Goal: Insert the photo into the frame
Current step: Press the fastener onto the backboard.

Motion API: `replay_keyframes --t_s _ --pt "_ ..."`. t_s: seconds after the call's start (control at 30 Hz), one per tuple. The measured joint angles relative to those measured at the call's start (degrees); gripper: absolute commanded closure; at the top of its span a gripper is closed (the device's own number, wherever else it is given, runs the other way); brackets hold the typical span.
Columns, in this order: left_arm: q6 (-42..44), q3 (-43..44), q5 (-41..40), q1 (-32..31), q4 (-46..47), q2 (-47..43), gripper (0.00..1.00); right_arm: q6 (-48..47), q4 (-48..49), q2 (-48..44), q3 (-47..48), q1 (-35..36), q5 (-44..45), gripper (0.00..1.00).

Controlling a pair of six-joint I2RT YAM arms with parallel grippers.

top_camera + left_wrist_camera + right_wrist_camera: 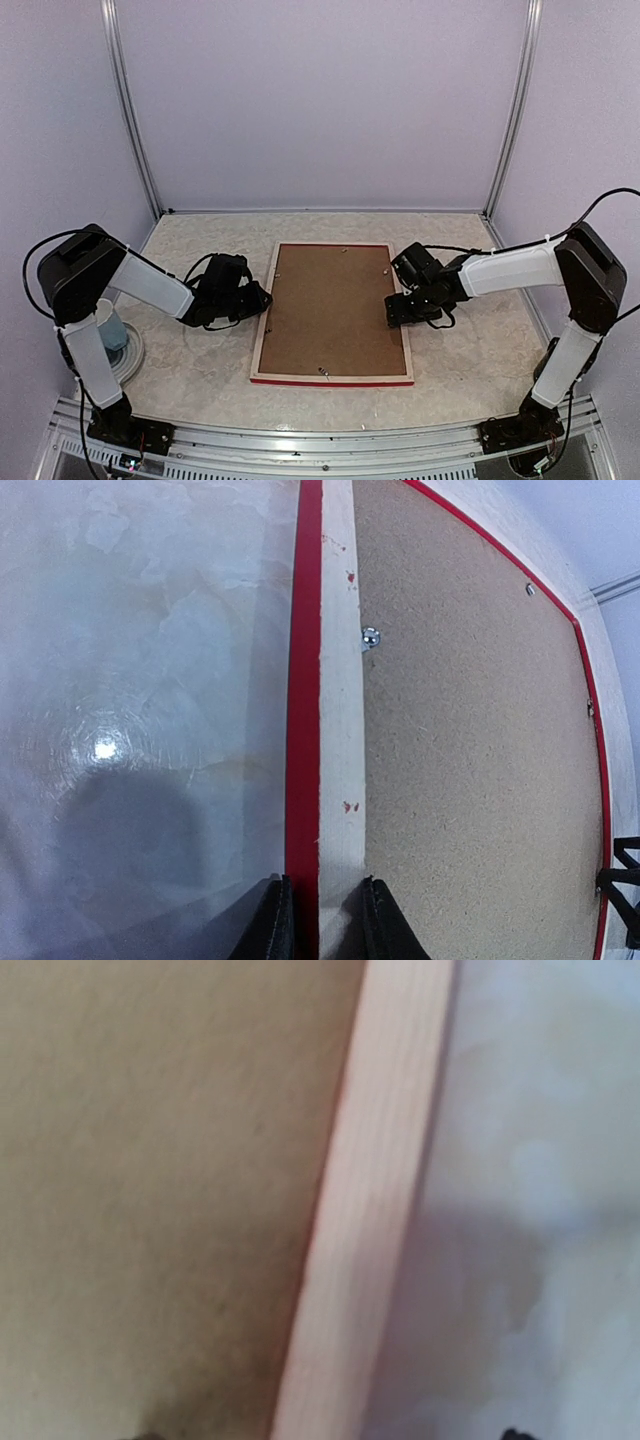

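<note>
**Frame lying back-up mid-table, one arm at each long side**

The frame (300, 374) is lying face down in the middle of the top view. Its pale wood back is showing, and a thin red edge is running along its bottom side. The brown hardboard backing panel (330, 305) is sitting inside it and filling the opening, with small metal tabs (370, 637) showing near its edges.

The left gripper (258, 300) is reaching in from the left of the picture onto the frame's left rail. In the left wrist view its fingers (268, 935) are standing close together, one against the red outer edge and one against the inner edge of the wood, pinching the rail. The right gripper (393, 310) is hanging over the right rail with its jaws spread wide. In the blurred right wrist view only its fingertips are peeking in at the bottom edge, one over the panel and one over the table, neither touching the wood.

At lower left, partly behind the left arm, a pale blue object (114, 330) is standing on a white round base (135, 362), well apart from the frame. What it is I cannot tell.

The table (470, 360) is showing a pale, marbled, glossy top that is catching a spot of light in the left wrist view. Lilac walls (320, 100) are closing in the back and sides, with aluminium uprights (130, 110) in the corners. An aluminium rail (320, 450) is running along the bottom edge, carrying the arm bases.
</note>
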Motion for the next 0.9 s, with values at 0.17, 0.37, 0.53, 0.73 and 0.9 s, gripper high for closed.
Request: replay_keyframes --t_s 0.17,0.37,0.53,0.73,0.9 --pt "0.0 0.0 0.02 0.0 0.0 0.0 0.88 -0.02 -0.87 -0.31 -0.22 0.39 -0.02 0.23" --pt "-0.04 0.0 0.22 0.09 0.0 0.0 0.88 -0.02 -1.9 -1.75 -1.55 0.39 0.31 0.26" --pt "-0.09 0.0 0.37 0.2 0.04 0.04 0.88 0.0 -2.05 -2.16 -2.05 0.39 0.9 0.28" --pt "-0.13 0.0 0.5 0.22 0.07 0.07 0.88 -0.04 -2.03 -2.19 -2.08 0.39 1.18 0.32" --pt "-0.13 0.0 0.52 0.24 0.11 0.11 0.89 -0.81 -1.99 -2.19 -2.05 0.39 1.33 0.36"
